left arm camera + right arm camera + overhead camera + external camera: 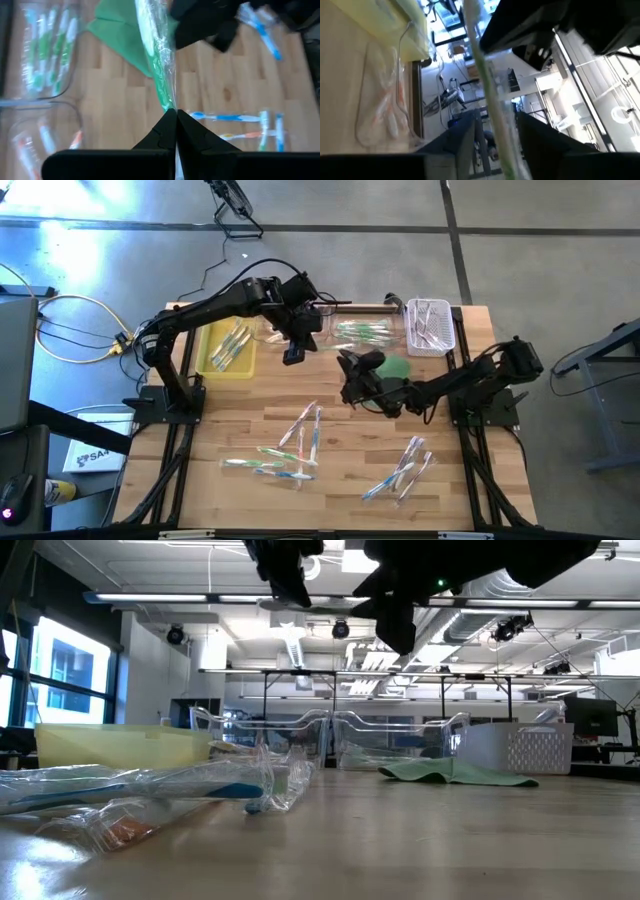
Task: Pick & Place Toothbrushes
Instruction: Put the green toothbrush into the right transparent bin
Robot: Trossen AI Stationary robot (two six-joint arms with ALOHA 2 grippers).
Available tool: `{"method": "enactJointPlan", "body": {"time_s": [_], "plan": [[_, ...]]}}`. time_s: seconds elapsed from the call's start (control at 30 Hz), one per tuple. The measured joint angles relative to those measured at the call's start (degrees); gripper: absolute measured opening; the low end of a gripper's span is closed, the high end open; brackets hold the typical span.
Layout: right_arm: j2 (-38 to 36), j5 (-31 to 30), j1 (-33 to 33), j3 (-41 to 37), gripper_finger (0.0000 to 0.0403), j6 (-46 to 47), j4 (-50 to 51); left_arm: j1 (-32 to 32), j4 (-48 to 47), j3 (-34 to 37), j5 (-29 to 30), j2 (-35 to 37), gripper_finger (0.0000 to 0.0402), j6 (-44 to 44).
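High view: left gripper [294, 352] sat raised over the table's far middle, right gripper [352, 385] just beside it near the green cloth [396, 366]; loose toothbrushes [290, 448] lay scattered on the near half, more in the yellow tray [212, 366] and white basket [448, 340]. Left wrist view: fingers [165, 131] clenched on a wrapped green toothbrush [159, 75]. Right wrist view: jaws parted, the same toothbrush [490, 100] standing between them.

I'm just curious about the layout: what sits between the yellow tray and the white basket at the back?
Two clear bins stand side by side there; the low view shows it best.
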State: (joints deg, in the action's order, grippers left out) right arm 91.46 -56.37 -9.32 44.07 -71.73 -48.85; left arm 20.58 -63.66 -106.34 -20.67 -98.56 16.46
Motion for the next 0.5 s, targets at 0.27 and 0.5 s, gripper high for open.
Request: {"method": "enactJointPlan", "body": {"time_s": [0.27, 0.5], "plan": [[0.00, 3.49, 3.02, 0.00, 0.0165, 0.07, -1.05, -2.34, 0.04, 0.00, -0.96, 0.00, 0.0000, -0.21], [0.00, 4.25, 3.45, 0.00, 0.0102, 0.01, -0.93, -2.62, 0.04, 0.00, -0.82, 0.00, 0.0000, -0.23]]}}
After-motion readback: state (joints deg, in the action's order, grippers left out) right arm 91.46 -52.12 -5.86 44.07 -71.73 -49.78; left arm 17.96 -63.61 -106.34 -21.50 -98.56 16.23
